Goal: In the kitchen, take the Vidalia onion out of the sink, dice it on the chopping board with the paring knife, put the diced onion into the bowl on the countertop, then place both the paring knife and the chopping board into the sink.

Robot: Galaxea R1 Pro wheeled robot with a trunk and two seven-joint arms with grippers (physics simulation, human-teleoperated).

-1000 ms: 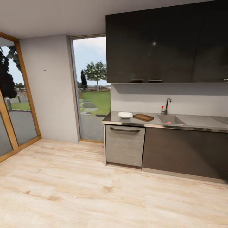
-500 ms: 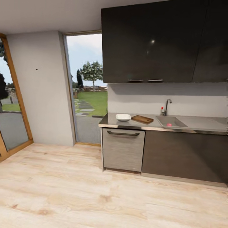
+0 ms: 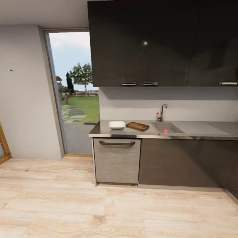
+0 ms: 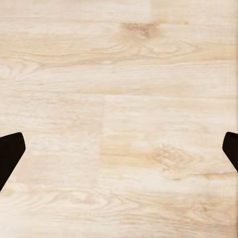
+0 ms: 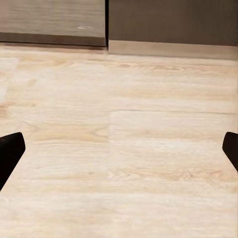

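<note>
Kitchen run sits across the wooden floor (image 3: 99, 211), well apart from the robot. Grey surface (image 3: 102, 129) over dark cabinets (image 3: 181, 162), with a steel-fronted appliance (image 3: 116, 160) at its left end. White bowl (image 3: 117, 125) near that left end, chopping board (image 3: 137, 126) just beside it toward the sink (image 3: 167, 127); bowl and board look apart by a thin gap. Small pink-red item (image 3: 165, 131) lies in the basin near its front wall; too small to tell what it is. Chrome tap (image 3: 162, 112) behind the basin, red knob (image 3: 157, 114) at its foot, flat drainboard (image 3: 205, 127) on the far side. Paring knife: can't pick it out at this range. Dark wall cupboards (image 3: 158, 43) above, glass door (image 3: 73, 92) with garden beyond on the left.

Left gripper (image 4: 119, 153): dark fingers (image 4: 9, 154) spread wide at both frame edges, nothing between them, bare floor below. Right gripper (image 5: 119, 153): fingers (image 5: 9, 153) spread just as wide, empty, over floor (image 5: 119, 148) with the cabinet plinth (image 5: 173, 48) just ahead
</note>
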